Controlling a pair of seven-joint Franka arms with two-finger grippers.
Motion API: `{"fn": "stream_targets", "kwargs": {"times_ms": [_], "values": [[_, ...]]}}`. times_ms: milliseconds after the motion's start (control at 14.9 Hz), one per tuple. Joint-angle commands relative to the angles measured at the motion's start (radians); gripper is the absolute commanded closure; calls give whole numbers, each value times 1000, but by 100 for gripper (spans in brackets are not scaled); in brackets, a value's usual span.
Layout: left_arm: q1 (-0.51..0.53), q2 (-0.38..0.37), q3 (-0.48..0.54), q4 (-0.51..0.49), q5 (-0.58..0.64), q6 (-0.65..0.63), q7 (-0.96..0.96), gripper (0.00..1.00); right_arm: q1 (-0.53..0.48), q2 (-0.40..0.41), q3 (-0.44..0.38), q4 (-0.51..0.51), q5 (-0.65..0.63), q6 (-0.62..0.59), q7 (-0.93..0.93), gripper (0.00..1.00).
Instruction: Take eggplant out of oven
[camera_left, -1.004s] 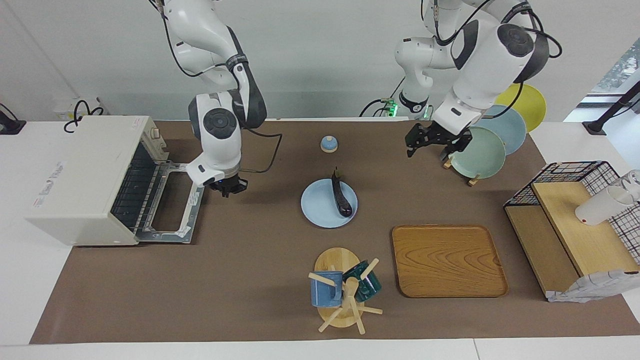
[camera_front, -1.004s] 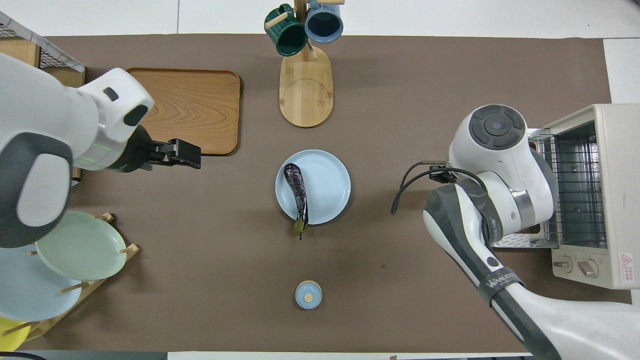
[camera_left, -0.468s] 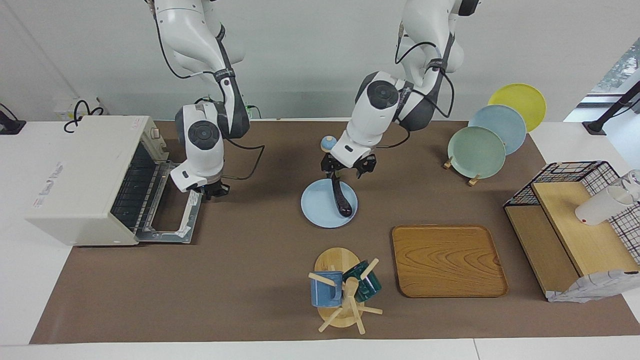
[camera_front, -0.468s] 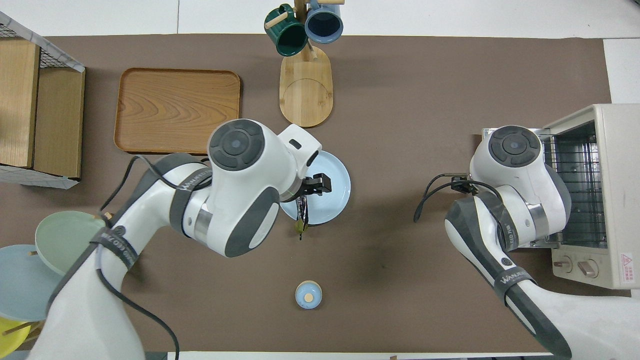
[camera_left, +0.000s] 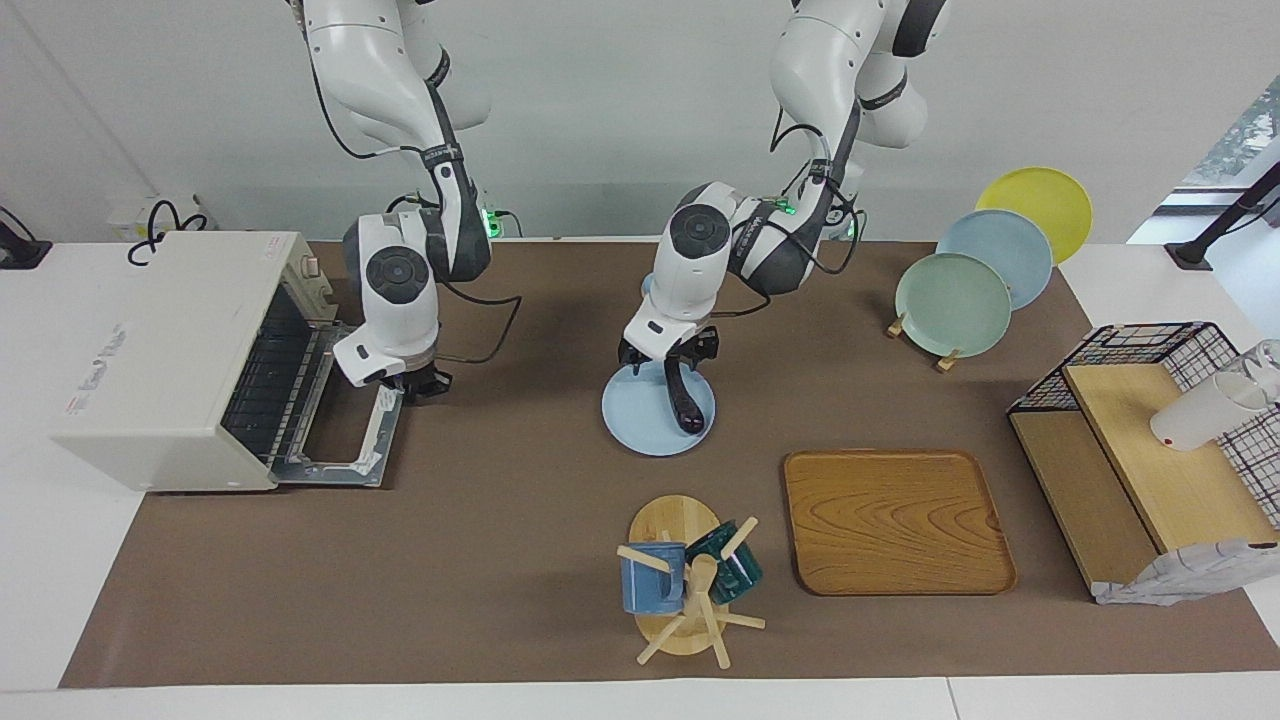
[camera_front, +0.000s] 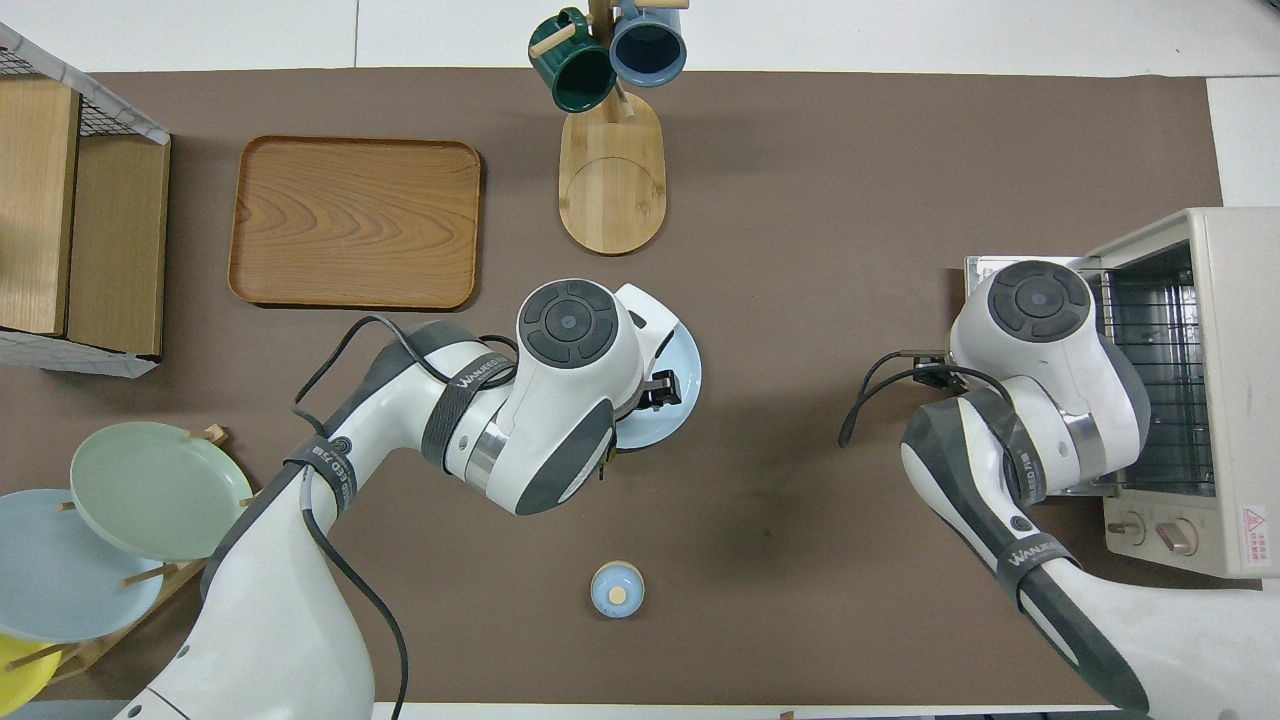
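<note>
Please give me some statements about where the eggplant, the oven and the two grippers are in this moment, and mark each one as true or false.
1. The eggplant lies inside the oven. False: it lies on the light blue plate at the middle of the table.
2. The oven's door is open. True.
3. The left gripper is over the plate, at the eggplant's stem end. True.
4. The right gripper holds a mug. False: it is shut on nothing, by the open oven door.
5. The wooden tray carries two mugs. False: nothing is on it; the mugs hang on the wooden mug stand.
</note>
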Motion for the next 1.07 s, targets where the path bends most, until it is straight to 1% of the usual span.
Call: {"fn": "stream_targets", "kwargs": {"times_ms": [0,134,268,468,602,736,803,870,937,1004], "values": [[-30,-15,15,-72,22,103,-62,0,-24,-17,3,9,-148,-16,-36,97],[-32,-15,15,-97,22,142,-67,0,-43,-30,3,82,-153,-112,-158,97],[-32,-15,15,-97,22,143,-67,0,-92,-37,4,139,-153,-160,-284,97],[-33,-15,15,-98,22,143,-69,1,-164,-80,4,144,-153,-170,-417,97],[-33,-15,15,-101,22,149,-75,9,-215,-96,4,147,-142,-171,-496,97],[-32,-15,15,-111,22,189,-73,35,-241,-109,4,147,-134,-177,-530,96],[-32,-15,15,-126,22,206,-75,51,-250,-118,6,147,-133,-186,-536,95],[-32,-16,15,-129,22,208,-73,70,-252,-125,6,164,-113,-217,-546,95],[-32,-16,17,-129,22,206,-73,90,-252,-126,4,209,-54,-272,-565,95],[-32,-16,18,-126,22,203,-75,100,-253,-123,4,293,37,-373,-582,93]]}}
